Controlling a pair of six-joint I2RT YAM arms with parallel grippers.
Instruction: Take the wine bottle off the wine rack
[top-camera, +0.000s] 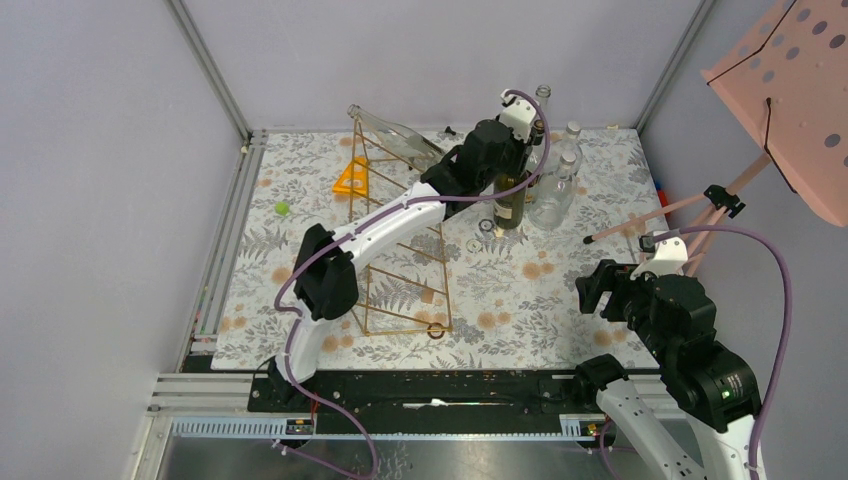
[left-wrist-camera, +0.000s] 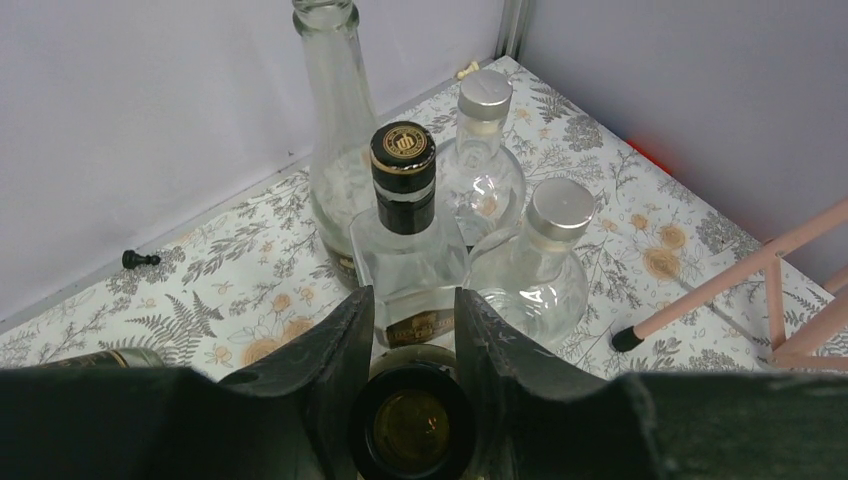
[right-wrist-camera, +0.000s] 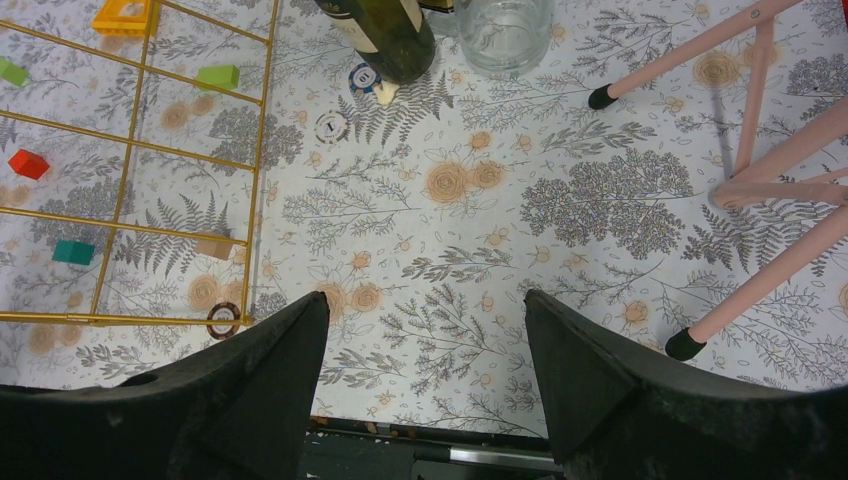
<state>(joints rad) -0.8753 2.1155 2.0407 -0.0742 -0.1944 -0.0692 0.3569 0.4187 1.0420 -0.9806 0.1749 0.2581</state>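
Observation:
The dark green wine bottle (top-camera: 510, 200) stands upright off the rack, at the back of the table beside clear bottles. Its base shows in the right wrist view (right-wrist-camera: 385, 35), at the tablecloth. My left gripper (top-camera: 520, 135) is shut on its neck; the open mouth (left-wrist-camera: 412, 425) sits between the fingers (left-wrist-camera: 340, 360). The gold wire wine rack (top-camera: 363, 300) stands to the left, under the left arm, with a clear bottle (top-camera: 395, 128) lying on its top. It also shows in the right wrist view (right-wrist-camera: 258, 160). My right gripper (top-camera: 592, 285) is open and empty over the near right tablecloth.
Clear bottles (left-wrist-camera: 535, 260) crowd just behind the wine bottle, one with a black cap (left-wrist-camera: 405, 160). A pink stand (top-camera: 790, 80) with thin legs (right-wrist-camera: 690, 40) fills the right side. An orange triangle (top-camera: 353, 178), a green ball (top-camera: 282, 208) and small blocks (right-wrist-camera: 28, 163) lie near the rack.

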